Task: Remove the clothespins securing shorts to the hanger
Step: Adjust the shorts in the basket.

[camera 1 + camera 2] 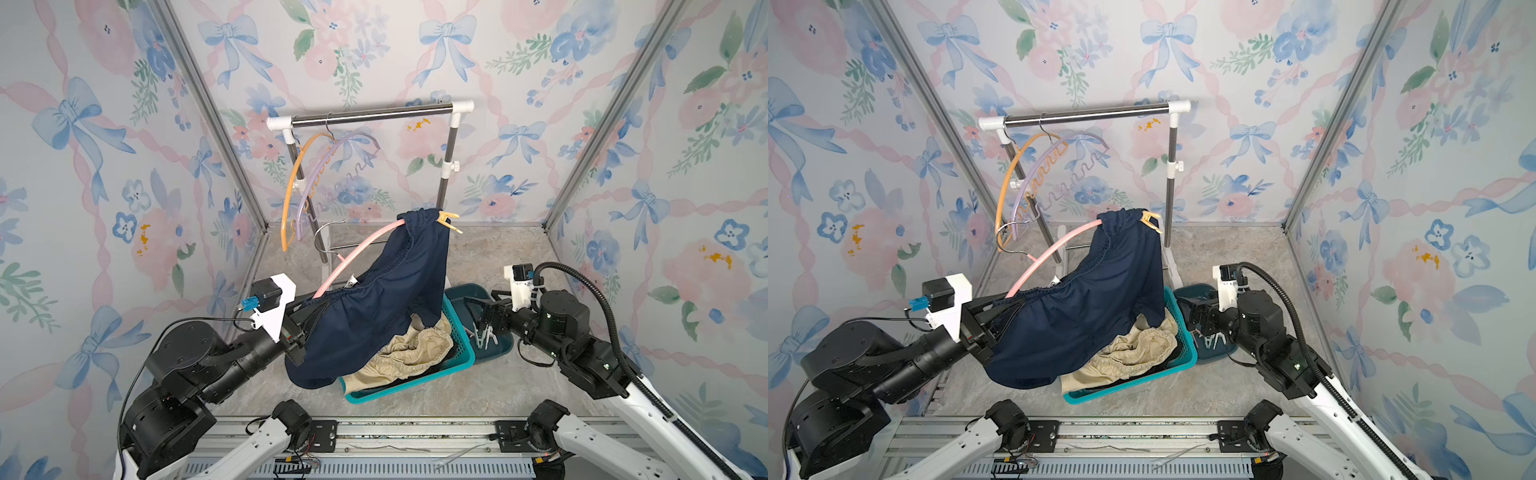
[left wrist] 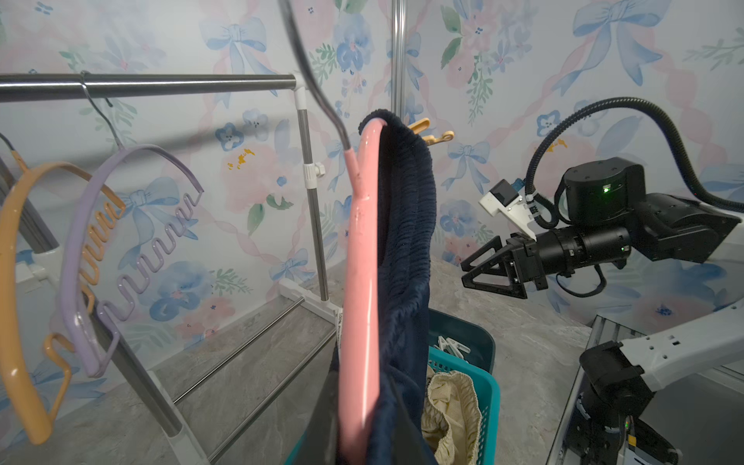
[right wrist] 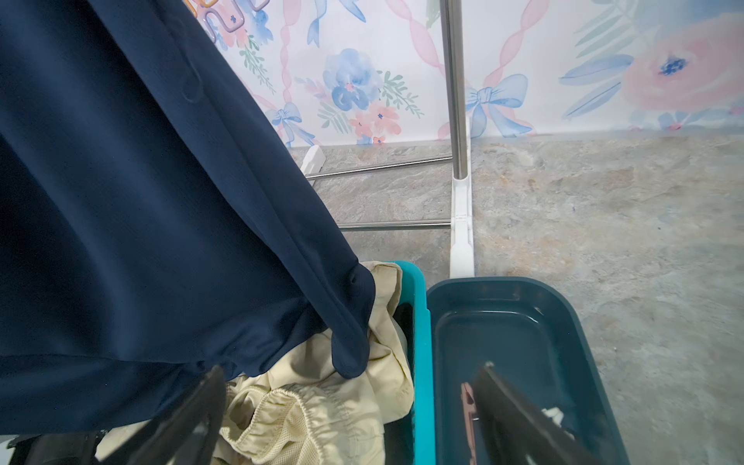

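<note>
Left claw (image 2: 364, 439): clamped on the low end of the pink hanger (image 1: 361, 249), above the teal basket (image 1: 459, 328). Navy shorts (image 1: 374, 320) hang from the hanger over the basket. Orange clothespin (image 1: 449, 222) pins the waistband at the hanger's raised end, behind the basket. Right claw (image 1: 484, 318): jaws apart, over the dark tub (image 1: 465, 293) beside the basket. Cream shorts (image 1: 419, 345) lie in the basket.

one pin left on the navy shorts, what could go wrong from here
1. The pin holds the shorts on the tilted hanger; once off, they may slide and miss the basket, since cloth hangs outside its rim.
2. The open right claw, reaching up from the tray, could snag the cloth bunched by the pin.
</note>
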